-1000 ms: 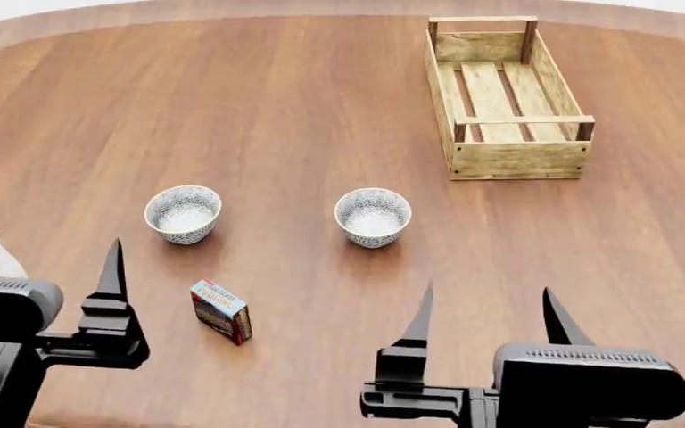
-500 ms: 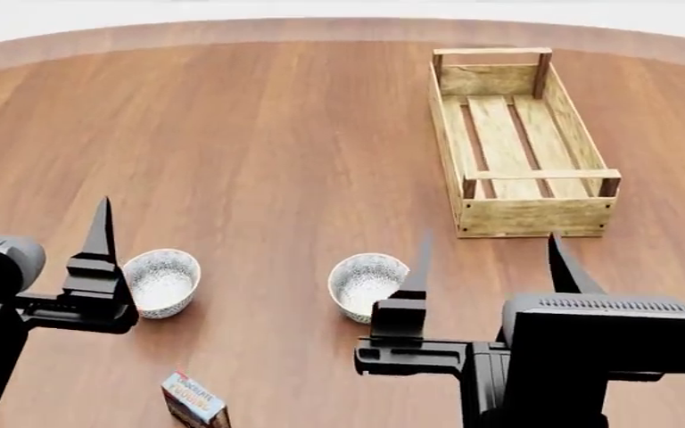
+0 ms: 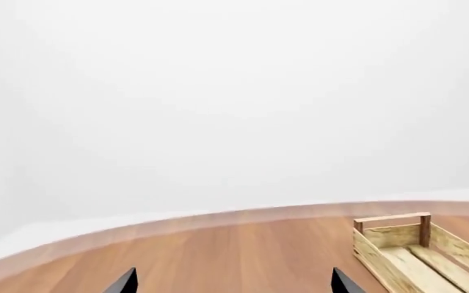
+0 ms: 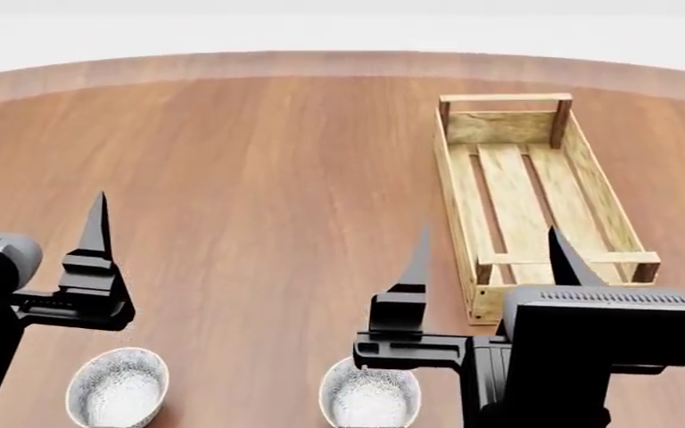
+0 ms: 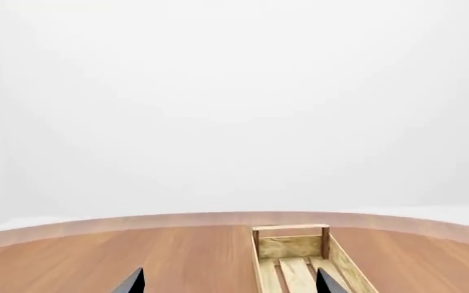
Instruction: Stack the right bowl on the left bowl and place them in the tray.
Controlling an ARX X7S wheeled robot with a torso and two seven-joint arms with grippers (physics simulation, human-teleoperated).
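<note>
Approach step, nothing grasped: right gripper [image 4: 485,254] spread wide, needing to drop onto right bowl [image 4: 370,397] at lower centre.

Most of the left wrist view is blank pale wall. Below it runs the curved far edge of the wooden table [image 3: 218,256], its rim a lighter band. Toward 4 o'clock sits the tray [image 3: 397,247], a light-wood crate resting on the table with 2 corner posts and a top rail at its far end, and slats visible inside; it is cut off by the frame. At 6 o'clock, 2 dark fingertips [image 3: 125,282] of the left gripper [image 3: 232,284] poke up, set wide apart, nothing between them.
</note>
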